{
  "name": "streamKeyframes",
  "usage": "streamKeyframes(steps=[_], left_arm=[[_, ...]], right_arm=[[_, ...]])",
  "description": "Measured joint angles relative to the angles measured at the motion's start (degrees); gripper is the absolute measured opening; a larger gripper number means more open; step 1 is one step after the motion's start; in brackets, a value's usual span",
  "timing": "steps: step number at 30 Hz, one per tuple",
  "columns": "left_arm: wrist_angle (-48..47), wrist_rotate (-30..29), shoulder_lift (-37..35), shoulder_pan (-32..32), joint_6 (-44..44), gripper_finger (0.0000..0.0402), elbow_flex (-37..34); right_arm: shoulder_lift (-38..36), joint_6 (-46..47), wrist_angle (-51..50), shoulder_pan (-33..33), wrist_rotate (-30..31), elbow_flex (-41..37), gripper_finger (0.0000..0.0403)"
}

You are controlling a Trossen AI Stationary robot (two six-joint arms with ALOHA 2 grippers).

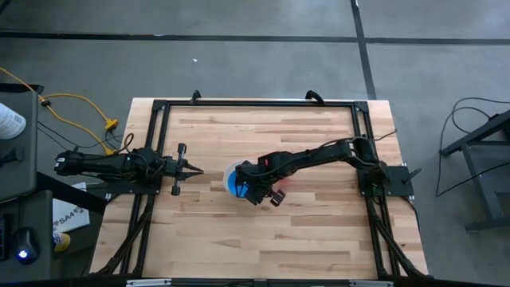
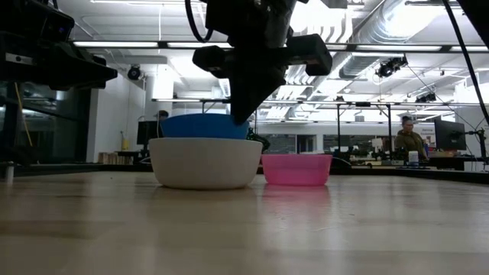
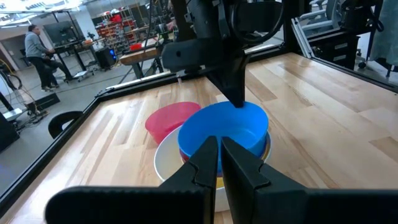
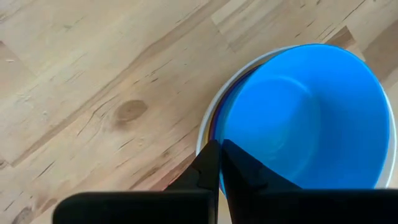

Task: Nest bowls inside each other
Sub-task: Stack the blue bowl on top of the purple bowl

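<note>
The blue bowl point(image 4: 305, 118) sits on top of a stack inside the white bowl point(image 2: 205, 162) at the table's middle. Thin rims of other coloured bowls show between the two. The red-pink bowl point(image 2: 296, 169) stands alone on the table beside the white bowl, on its base. My right gripper point(image 4: 219, 146) reaches down from the right arm and is shut on the blue bowl. My left gripper point(image 3: 219, 146) hovers level at the table's left side, shut on nothing, pointing at the stack from a short way off. My right gripper pinches the blue bowl's rim point(image 4: 221, 134) between its two fingers, one finger inside the bowl and one outside. The fingers come steeply from above, slanting in from the table's right side. The bowl rests in the stack, its upper part standing above the white bowl's rim point(image 2: 164, 140).
A black metal frame point(image 1: 255, 104) runs around the wooden table top. Bare wood lies on the near side of the bowls point(image 1: 263, 239). Beyond the table the room shows desks and a person point(image 2: 409, 137) far off.
</note>
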Motion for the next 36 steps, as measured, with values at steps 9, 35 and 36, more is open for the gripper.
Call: streamKeyframes(steps=[9,35,36], left_arm=[[0.0,0.0,0.0,0.0,0.0,0.0019,0.0],[0.0,0.0,0.0,0.0,0.0,0.0019,0.0],[0.0,0.0,0.0,0.0,0.0,0.0019,0.0]], right_arm=[[0.2,-0.2,0.0,-0.1,-1.2,0.0,0.0004],[2.7,-1.5,2.8,-0.5,5.3,0.0,0.0098],[2.7,-1.5,3.0,-0.5,5.4,0.0,0.0099]])
